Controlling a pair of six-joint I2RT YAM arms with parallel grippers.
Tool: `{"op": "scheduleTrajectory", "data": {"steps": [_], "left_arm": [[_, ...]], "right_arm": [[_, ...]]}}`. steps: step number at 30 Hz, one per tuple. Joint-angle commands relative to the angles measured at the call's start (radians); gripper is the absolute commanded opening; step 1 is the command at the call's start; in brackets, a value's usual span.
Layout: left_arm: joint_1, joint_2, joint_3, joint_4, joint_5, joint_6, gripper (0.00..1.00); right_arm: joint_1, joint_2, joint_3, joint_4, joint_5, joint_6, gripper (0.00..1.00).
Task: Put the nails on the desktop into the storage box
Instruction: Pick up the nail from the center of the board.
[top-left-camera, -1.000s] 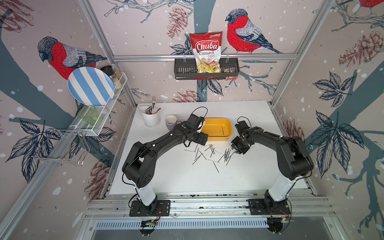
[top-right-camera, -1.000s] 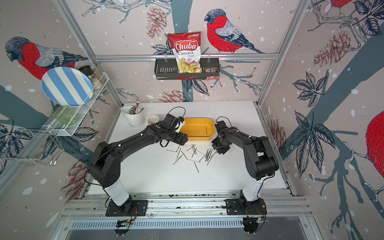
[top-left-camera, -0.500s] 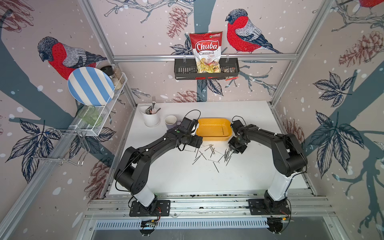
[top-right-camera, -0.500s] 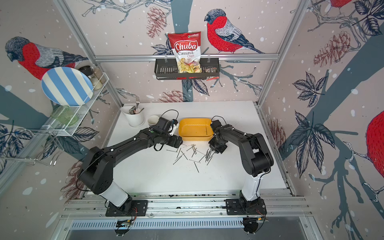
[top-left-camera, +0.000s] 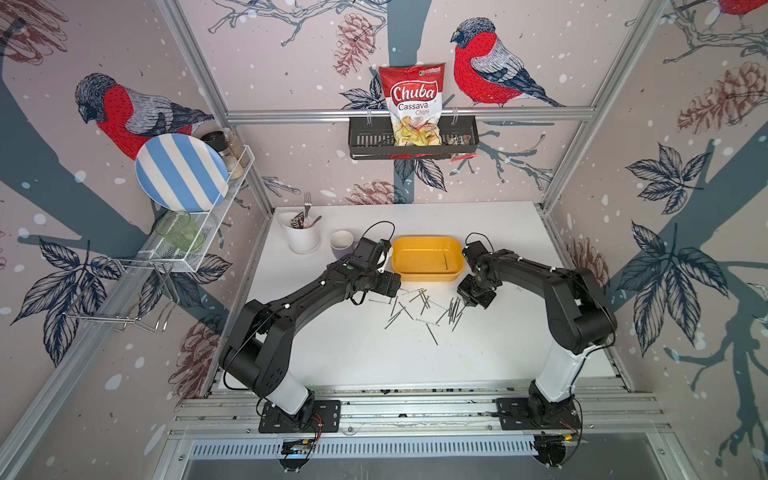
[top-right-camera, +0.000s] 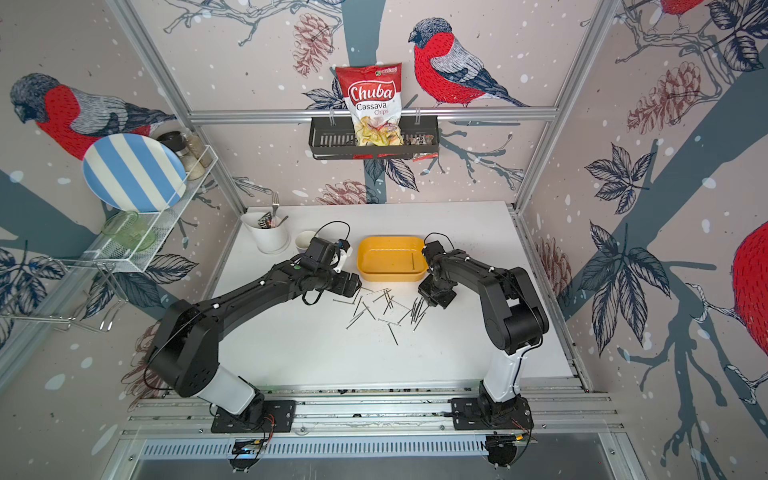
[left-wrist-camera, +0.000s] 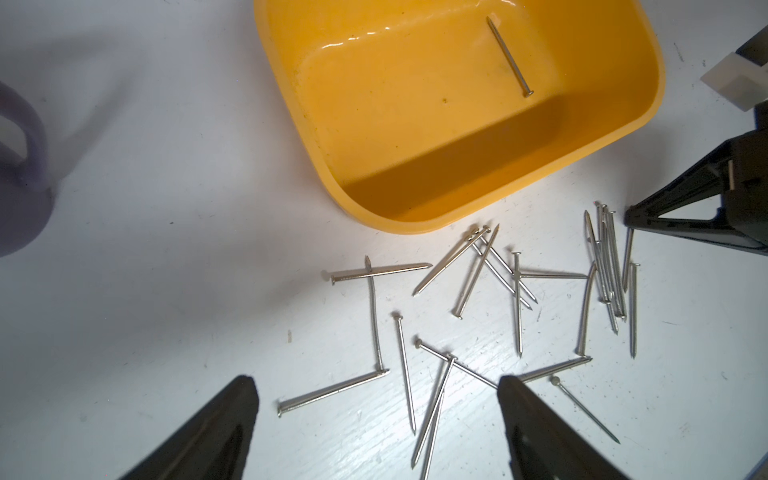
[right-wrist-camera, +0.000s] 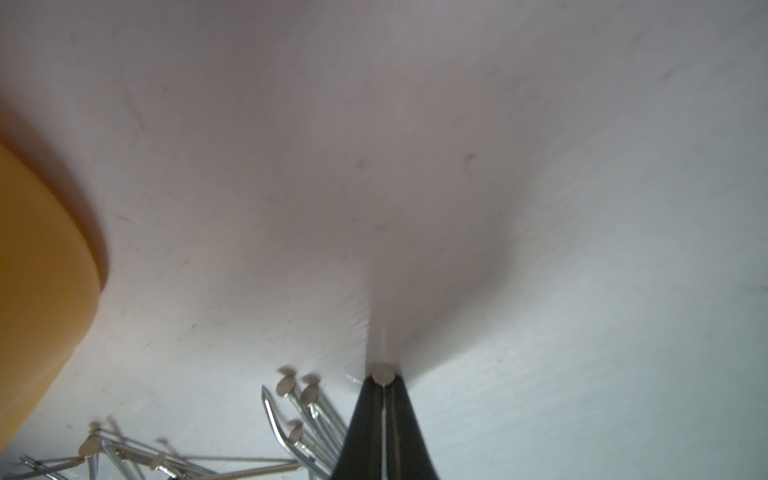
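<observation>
- Left gripper: jaws spread wide with nothing between them; it hangs over the left end of the nails.
- Right gripper: jaws pressed together on a nail whose flat head shows at the tips; it is at the right end of the scatter.
- Nails: loose and crossing on the table, just in front of the box, between both grippers.
- Box: yellow, upright on the table; another nail lies flat inside, toward its right end.
</observation>
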Motion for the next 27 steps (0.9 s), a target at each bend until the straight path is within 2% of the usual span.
{"op": "scheduleTrajectory", "data": {"steps": [1,6,13,17,21,24,27], "left_arm": [[0.003,0.019,0.017,0.026,-0.008,-0.027,0.92],[0.003,0.063,0.061,0.034,-0.011,-0.132,0.92],[0.003,0.12,0.161,0.01,-0.021,-0.247,0.91],[0.003,0.14,0.23,-0.018,-0.007,-0.235,0.91],[0.002,0.159,0.257,-0.012,0.012,-0.154,0.91],[0.005,0.157,0.23,0.004,0.02,-0.108,0.91],[0.011,0.123,0.168,0.036,0.038,-0.109,0.91]], "right_arm": [[-0.045,0.017,-0.038,-0.056,0.074,-0.038,0.03],[-0.12,-0.004,-0.005,-0.06,0.077,-0.131,0.0],[-0.121,-0.038,0.07,-0.11,0.105,-0.245,0.0],[-0.118,-0.069,0.081,-0.092,0.117,-0.251,0.0],[-0.11,-0.069,0.14,-0.072,0.165,-0.234,0.0],[-0.081,-0.072,0.208,-0.082,0.178,-0.211,0.0],[0.003,-0.078,0.308,-0.141,0.233,-0.217,0.0]]}}
